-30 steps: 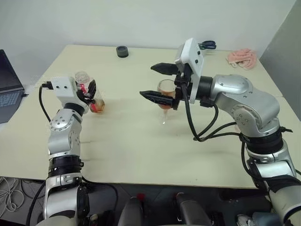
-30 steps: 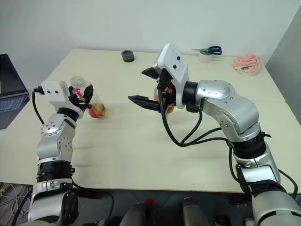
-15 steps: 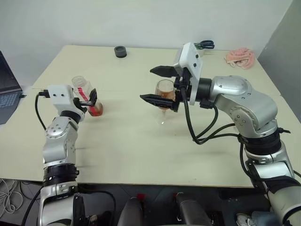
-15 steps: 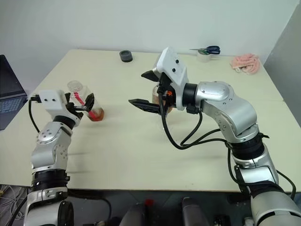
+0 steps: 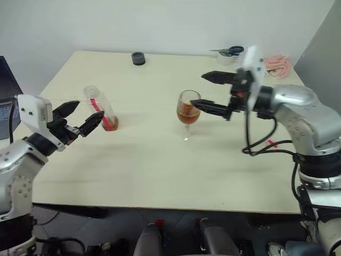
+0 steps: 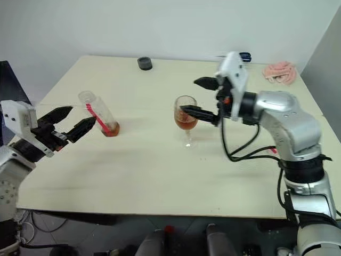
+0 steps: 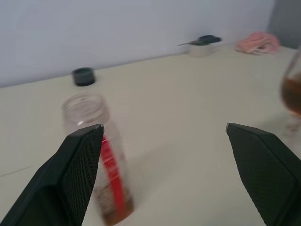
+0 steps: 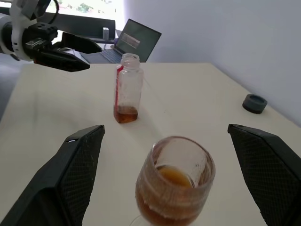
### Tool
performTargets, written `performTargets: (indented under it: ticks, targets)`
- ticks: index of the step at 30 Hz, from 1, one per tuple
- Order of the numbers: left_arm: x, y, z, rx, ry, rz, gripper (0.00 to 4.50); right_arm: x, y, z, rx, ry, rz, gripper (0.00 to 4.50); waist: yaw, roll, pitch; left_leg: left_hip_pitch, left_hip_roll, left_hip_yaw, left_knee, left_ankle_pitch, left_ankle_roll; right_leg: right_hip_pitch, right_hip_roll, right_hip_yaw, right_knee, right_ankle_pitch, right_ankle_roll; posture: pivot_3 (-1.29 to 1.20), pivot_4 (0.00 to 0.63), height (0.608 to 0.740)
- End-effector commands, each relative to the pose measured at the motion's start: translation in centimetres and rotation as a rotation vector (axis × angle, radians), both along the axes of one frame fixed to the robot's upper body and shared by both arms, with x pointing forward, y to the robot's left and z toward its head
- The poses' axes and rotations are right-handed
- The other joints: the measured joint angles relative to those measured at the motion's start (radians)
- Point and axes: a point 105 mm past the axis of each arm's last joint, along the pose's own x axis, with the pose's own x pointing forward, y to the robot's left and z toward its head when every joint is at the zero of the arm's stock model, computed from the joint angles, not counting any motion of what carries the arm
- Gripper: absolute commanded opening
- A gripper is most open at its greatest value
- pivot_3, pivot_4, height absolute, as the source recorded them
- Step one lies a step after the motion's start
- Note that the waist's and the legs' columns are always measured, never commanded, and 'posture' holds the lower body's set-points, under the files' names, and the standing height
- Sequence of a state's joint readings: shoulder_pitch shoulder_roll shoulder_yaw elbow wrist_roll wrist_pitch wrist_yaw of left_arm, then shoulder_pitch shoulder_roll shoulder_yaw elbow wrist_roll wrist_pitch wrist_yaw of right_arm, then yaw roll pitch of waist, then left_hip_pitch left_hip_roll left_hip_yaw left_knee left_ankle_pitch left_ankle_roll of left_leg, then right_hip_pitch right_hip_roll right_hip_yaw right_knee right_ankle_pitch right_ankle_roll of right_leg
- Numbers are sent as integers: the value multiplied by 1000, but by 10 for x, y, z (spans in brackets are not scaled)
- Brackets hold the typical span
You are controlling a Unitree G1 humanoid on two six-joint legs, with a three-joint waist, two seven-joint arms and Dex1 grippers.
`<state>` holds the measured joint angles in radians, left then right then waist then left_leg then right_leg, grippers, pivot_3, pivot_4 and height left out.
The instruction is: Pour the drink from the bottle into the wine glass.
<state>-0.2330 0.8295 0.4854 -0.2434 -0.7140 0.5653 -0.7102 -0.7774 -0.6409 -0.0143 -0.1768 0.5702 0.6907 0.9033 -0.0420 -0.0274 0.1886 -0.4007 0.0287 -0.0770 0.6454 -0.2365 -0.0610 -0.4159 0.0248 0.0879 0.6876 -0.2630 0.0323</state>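
Left eye view: bottle (image 5: 101, 108) and wine glass (image 5: 187, 109) stand free on the desk (image 5: 160, 160); both grippers' jaws gape wide, empty.

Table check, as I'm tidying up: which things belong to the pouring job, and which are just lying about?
Job: bottle, wine glass, drink.
Lying about: dark cap, scissors, pink cloth, laptop.

Left gripper (image 5: 78, 117) is held level, jaws spread, empty. Right gripper (image 5: 206, 90) likewise, pointed left.
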Motion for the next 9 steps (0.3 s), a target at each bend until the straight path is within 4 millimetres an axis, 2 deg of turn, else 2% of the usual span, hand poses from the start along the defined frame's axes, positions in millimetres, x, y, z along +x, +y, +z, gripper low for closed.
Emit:
performTargets:
  ticks: [1, 4, 9]
  targets:
    - [-6, -20, 15, 40, -23, -108, 4472, 0, -29, 0, 28, -10, -58, 4500, -2, 1, 0, 1, 0, 1, 0, 0, 0, 1, 0, 1, -1, 0, 0, 0, 150, 740]
    - [-6, -23, 20, 44, -21, -140, 4472, -7, -42, -4, 41, 1, -73, 4500, -10, 2, 1, 1, 0, 2, -1, 0, 0, 1, 0, 2, -2, 0, 0, 0, 150, 740]
    - [0, -22, 22, 47, -35, -140, 4472, -12, -42, -3, 69, 3, -61, 4500, -23, 2, 1, 2, 2, 2, -1, 0, 0, 1, 3, 3, -2, 0, 0, 0, 150, 740]
